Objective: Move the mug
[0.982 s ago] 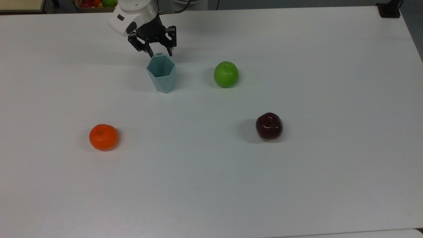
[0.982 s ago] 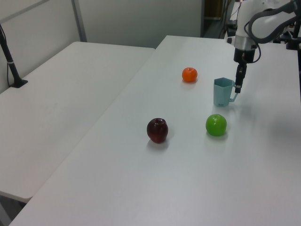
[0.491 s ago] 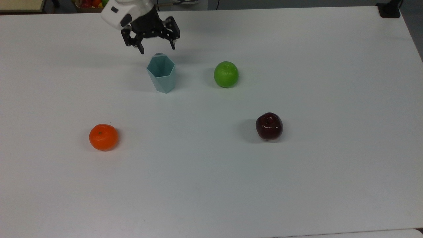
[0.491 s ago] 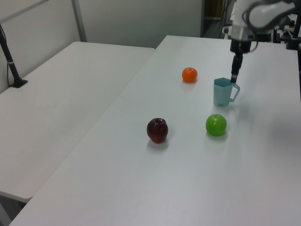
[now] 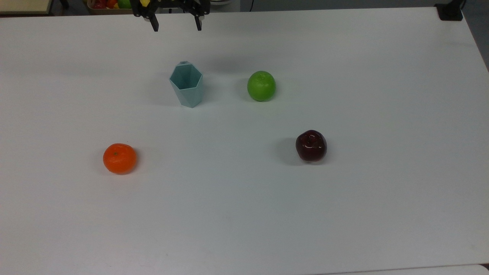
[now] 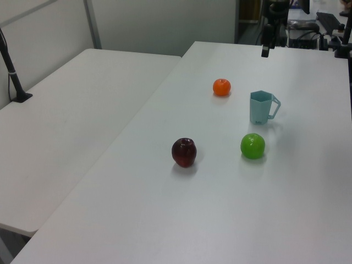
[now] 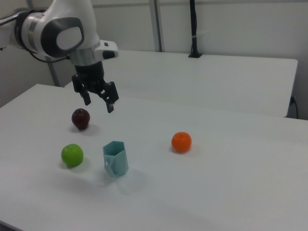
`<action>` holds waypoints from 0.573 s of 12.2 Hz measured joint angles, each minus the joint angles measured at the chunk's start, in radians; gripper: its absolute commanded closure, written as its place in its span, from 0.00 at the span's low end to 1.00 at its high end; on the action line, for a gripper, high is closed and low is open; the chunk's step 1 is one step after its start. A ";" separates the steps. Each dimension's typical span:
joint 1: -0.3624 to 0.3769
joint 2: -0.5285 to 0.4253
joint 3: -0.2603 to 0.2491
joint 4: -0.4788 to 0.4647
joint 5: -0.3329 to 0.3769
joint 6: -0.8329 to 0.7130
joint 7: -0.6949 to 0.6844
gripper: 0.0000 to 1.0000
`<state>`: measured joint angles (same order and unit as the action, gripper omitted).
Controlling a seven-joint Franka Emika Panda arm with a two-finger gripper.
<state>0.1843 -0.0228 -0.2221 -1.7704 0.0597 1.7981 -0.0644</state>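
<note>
We see the gripper (image 7: 98,103) with its jaws spread apart, holding nothing, raised well above the table (image 5: 344,214). Below it the mug (image 7: 115,159) stands upright (handle toward the arm's side), between the green apple (image 7: 72,155) and the orange (image 7: 181,142).

Pale teal mug (image 5: 186,84), green apple (image 5: 261,86), orange fruit (image 5: 119,158).
</note>
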 measured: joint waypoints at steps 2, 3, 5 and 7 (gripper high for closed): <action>0.046 0.009 0.003 0.033 -0.080 -0.028 0.103 0.00; 0.054 0.013 0.004 0.056 -0.088 -0.070 0.120 0.00; 0.048 0.013 0.006 0.091 -0.088 -0.112 0.128 0.00; 0.025 0.013 0.016 0.108 -0.087 -0.130 0.128 0.00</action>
<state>0.2095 -0.0096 -0.2059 -1.6626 -0.0269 1.6680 0.0641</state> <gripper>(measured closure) 0.000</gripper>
